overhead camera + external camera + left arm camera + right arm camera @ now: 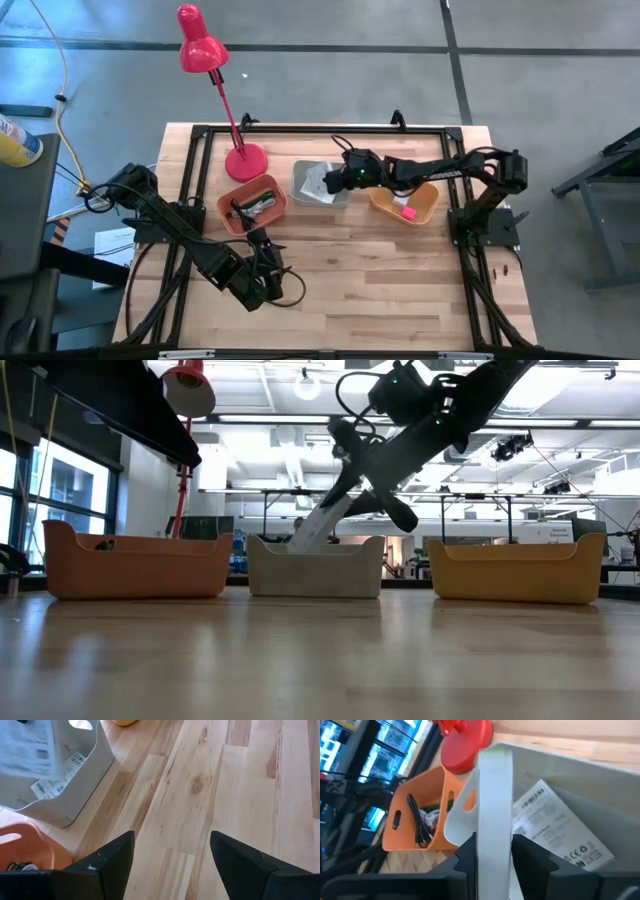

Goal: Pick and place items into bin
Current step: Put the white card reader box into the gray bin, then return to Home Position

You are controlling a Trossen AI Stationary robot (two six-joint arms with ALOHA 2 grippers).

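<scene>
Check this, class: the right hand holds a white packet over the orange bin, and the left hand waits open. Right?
Wrong bin. In the high view the right hand holds the white packet over the grey bin; the left hand does wait open.

Left arm [190,245] and right arm [440,170]: dark, near-black jointed links with blocky housings, each rising from a black base plate. Thin black cables loop loosely along the links. A small green indicator light glows on the right arm's wrist housing. Left tool [172,865]: two broad, flat, matte black fingers with angular tips. Right tool [492,855]: matching dark fingers.
</scene>
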